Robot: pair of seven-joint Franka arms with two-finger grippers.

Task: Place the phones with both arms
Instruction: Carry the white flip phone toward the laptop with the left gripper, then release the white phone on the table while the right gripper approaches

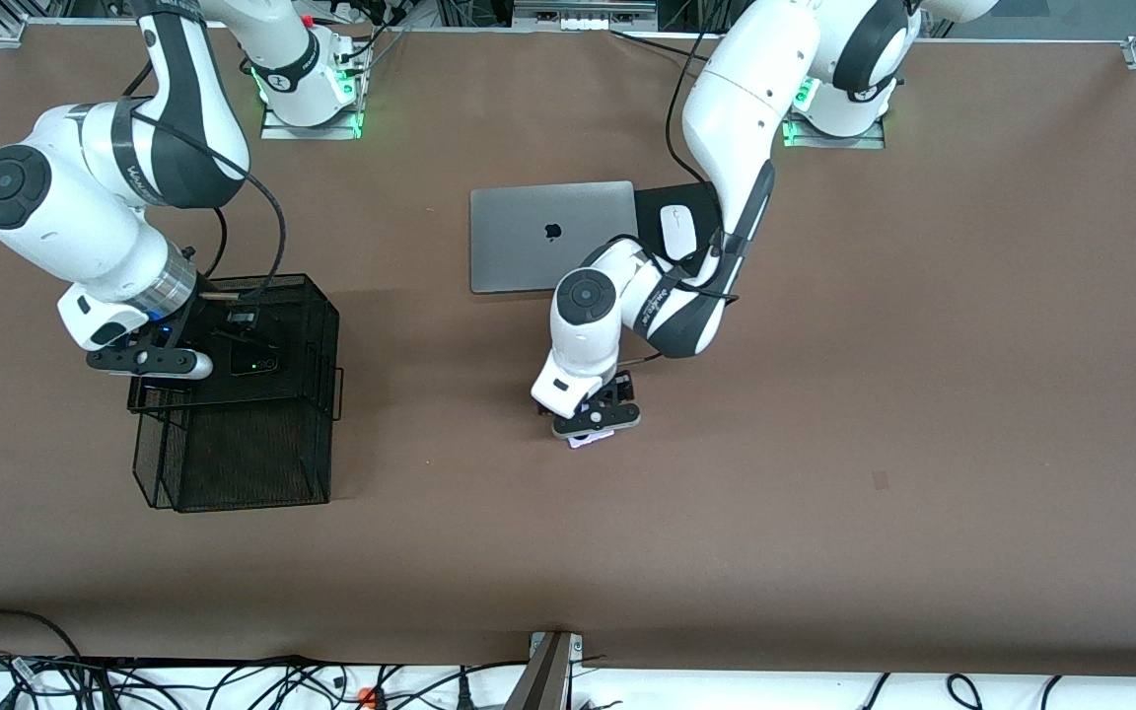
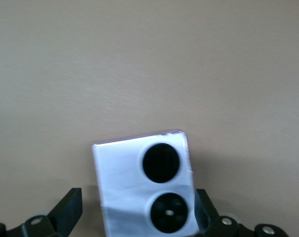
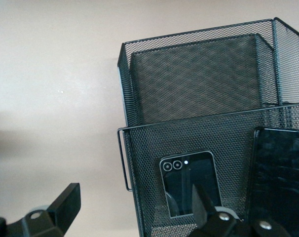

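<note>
Lilac-white phone (image 2: 144, 185) lies flat on the counter (image 1: 824, 444) at roughly 5 o'clock from the laptop (image 1: 529, 237), between the spread fingers of the left end effector (image 1: 596, 426), seemingly untouched. Right end effector (image 1: 149, 362), fingers apart, hangs over the mesh tray (image 3: 139, 163) holding the small black phone (image 3: 189, 182) and the long slab (image 3: 282, 173).

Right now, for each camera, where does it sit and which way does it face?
Front view: high across the table, facing both arms' bases; shows the mesh basket and laptop.
Left wrist view: over the lilac-white phone; open left gripper.
Right wrist view: into the basket; small black phone, long black phone; open right gripper.
Shared: basket, front and right wrist.
</note>
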